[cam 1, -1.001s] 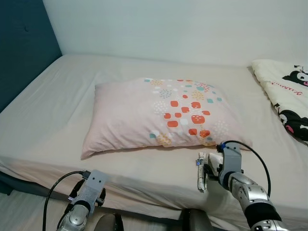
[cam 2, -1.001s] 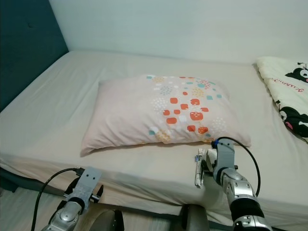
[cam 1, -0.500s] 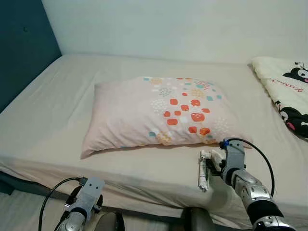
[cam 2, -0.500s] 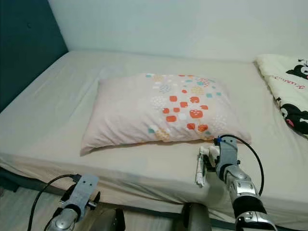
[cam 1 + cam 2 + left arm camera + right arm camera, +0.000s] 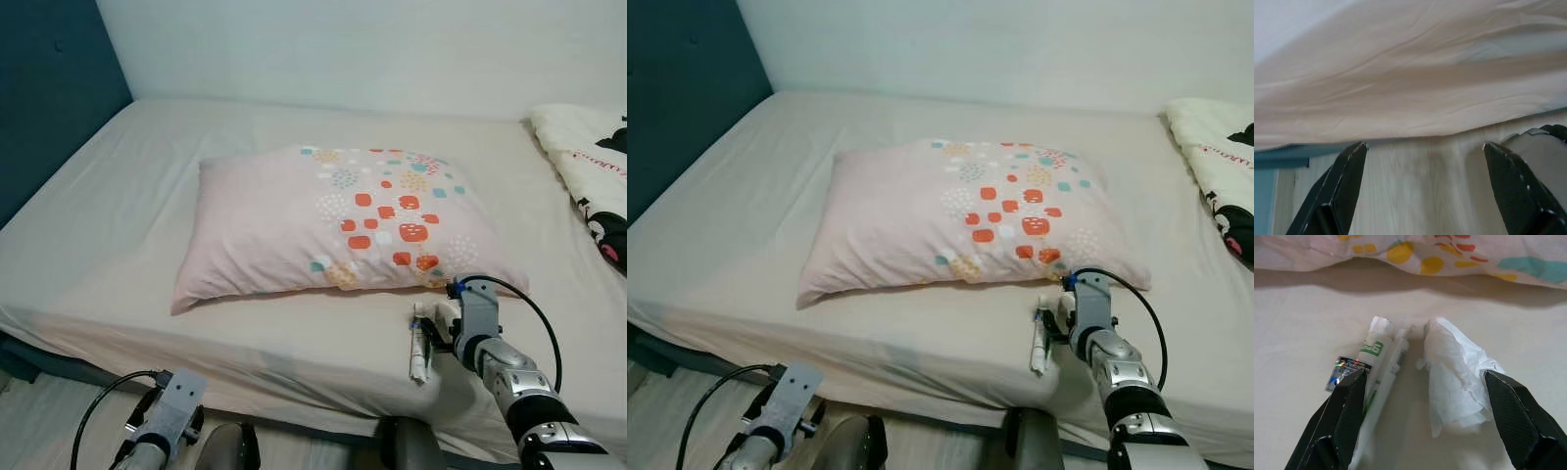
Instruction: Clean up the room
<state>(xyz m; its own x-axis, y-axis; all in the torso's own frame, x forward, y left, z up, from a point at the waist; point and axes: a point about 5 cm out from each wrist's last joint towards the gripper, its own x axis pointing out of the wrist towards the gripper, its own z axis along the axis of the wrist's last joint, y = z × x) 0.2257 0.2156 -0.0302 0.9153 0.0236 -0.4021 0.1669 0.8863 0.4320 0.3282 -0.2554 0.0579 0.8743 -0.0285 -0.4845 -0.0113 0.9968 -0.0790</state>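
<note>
A white tube with green print (image 5: 1378,366) lies on the bed sheet beside a crumpled white tissue (image 5: 1454,377), just in front of the patterned pillow (image 5: 323,220). From the head views the tube (image 5: 418,345) rests near the bed's front edge. My right gripper (image 5: 1422,416) is open, its fingers (image 5: 1347,416) spread around both tube and tissue, close above the sheet. My left gripper (image 5: 1422,181) is open with nothing between its fingers, low beside the bed over the wooden floor; its arm (image 5: 162,426) hangs at the lower left.
The bed (image 5: 127,215) fills the scene, with a dark teal headboard (image 5: 39,88) at the left. A cream blanket with black cartoon figures (image 5: 593,166) lies at the right edge. Pale wood floor (image 5: 1420,191) runs under the bed's overhanging sheet.
The camera has shifted slightly, moving the scene right and up. My right gripper has stayed at the tube and tissue. The left arm has sunk lower beside the bed.
</note>
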